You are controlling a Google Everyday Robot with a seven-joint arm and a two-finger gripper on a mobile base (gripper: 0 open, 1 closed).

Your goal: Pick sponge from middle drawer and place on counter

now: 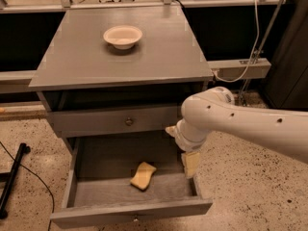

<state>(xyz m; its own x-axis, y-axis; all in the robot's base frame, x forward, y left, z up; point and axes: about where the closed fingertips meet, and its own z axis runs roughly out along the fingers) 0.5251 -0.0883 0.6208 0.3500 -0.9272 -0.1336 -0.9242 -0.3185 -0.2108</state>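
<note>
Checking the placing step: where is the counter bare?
Counter is bare in front of the bowl and to both its sides; only the back middle is taken. Gripper hangs at the drawer's right wall, right of the sponge.

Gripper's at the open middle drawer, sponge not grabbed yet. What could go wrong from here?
The gripper hangs close to the right wall of the middle drawer; swinging right could clip it. The sponge lies flat and skewed on the drawer floor, so a grasp may just shove it. The bowl sits on the counter; a careless placement could knock it.
</note>
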